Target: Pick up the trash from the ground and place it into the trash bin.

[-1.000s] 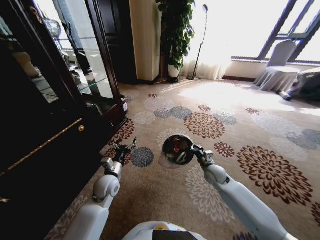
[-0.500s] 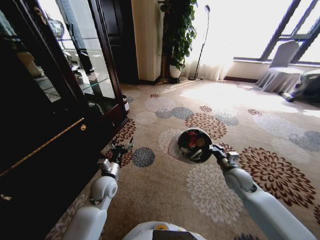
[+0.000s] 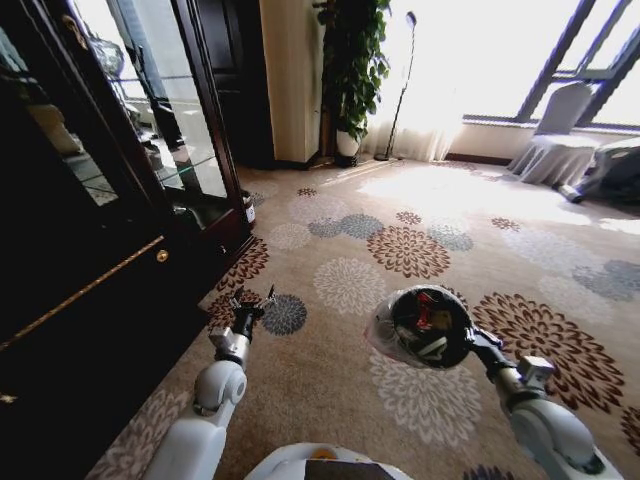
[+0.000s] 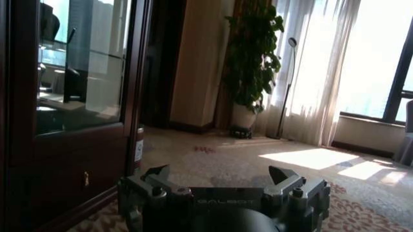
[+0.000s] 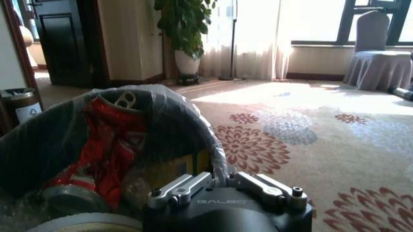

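The trash bin, a black bucket lined with a translucent bag, hangs above the carpet at centre right, tipped so its mouth faces me. My right gripper is shut on its rim. Inside the trash bin lies trash: a crushed red can, something yellow and a pale piece. My left gripper hovers low over the carpet near the cabinet. Its fingers are spread, the left gripper is open and nothing is between them. No loose trash shows on the carpet.
A tall dark cabinet with glass doors runs along the left. A small brown bin stands at its far corner. Behind are a potted plant, a floor lamp and a covered chair. Flowered carpet stretches ahead.
My right arm has carried the trash bin to the right and nearer to me. The left arm has hardly moved.
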